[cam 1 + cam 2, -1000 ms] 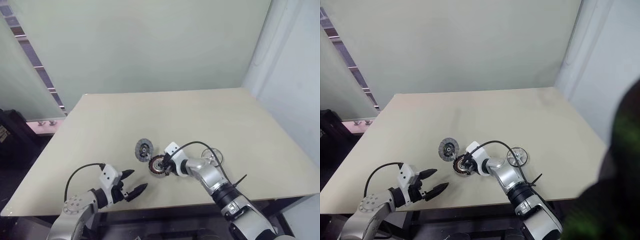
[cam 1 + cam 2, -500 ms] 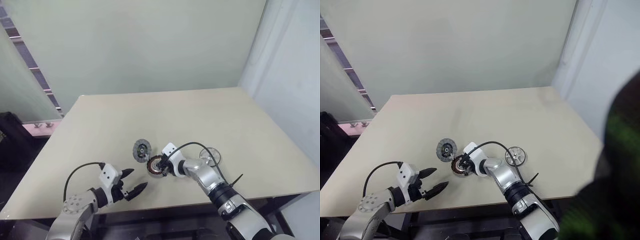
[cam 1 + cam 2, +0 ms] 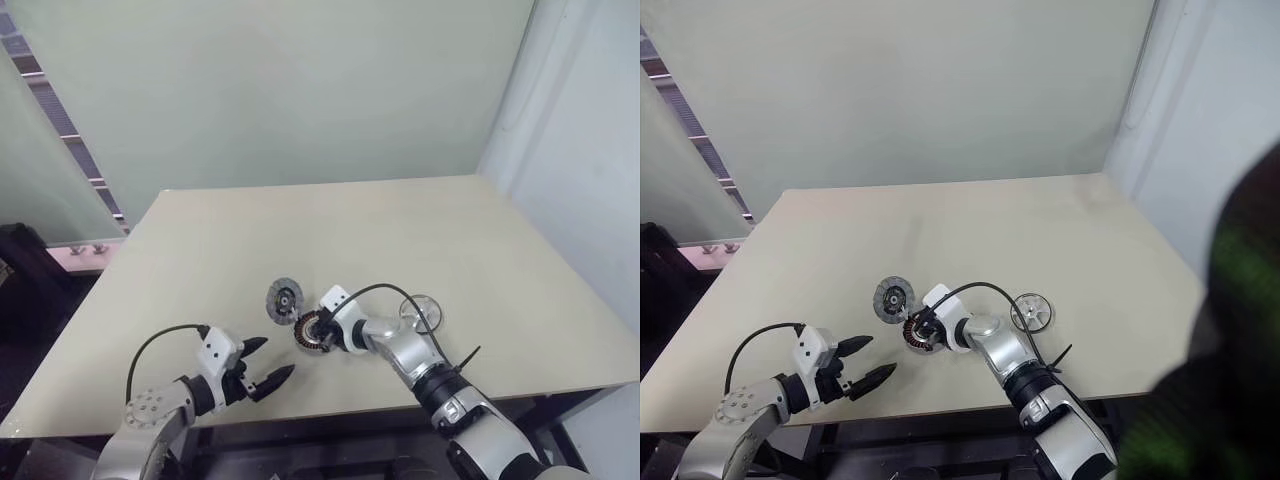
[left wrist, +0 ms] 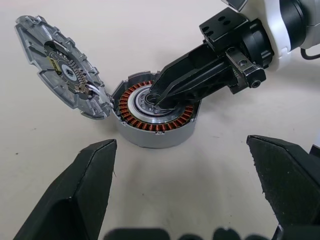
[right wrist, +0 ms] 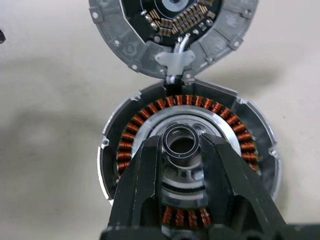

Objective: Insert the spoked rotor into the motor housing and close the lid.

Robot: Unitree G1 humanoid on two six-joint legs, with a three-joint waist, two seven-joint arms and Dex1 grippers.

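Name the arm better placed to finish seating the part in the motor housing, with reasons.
Right. The right gripper already pinches a small ring over the motor housing centre; the left gripper hangs open, apart.

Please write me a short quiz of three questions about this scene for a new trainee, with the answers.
1. True or false: the lid is closed over the motor housing.
2. What is the right gripper closed on? A) the spoked rotor; B) a small black ring at the housing's centre; C) nothing.
3. Where does the spoked rotor lie?

Key
1. False: the lid lies open beside the housing.
2. B.
3. On the table, apart from the housing, on the robot's right of it.
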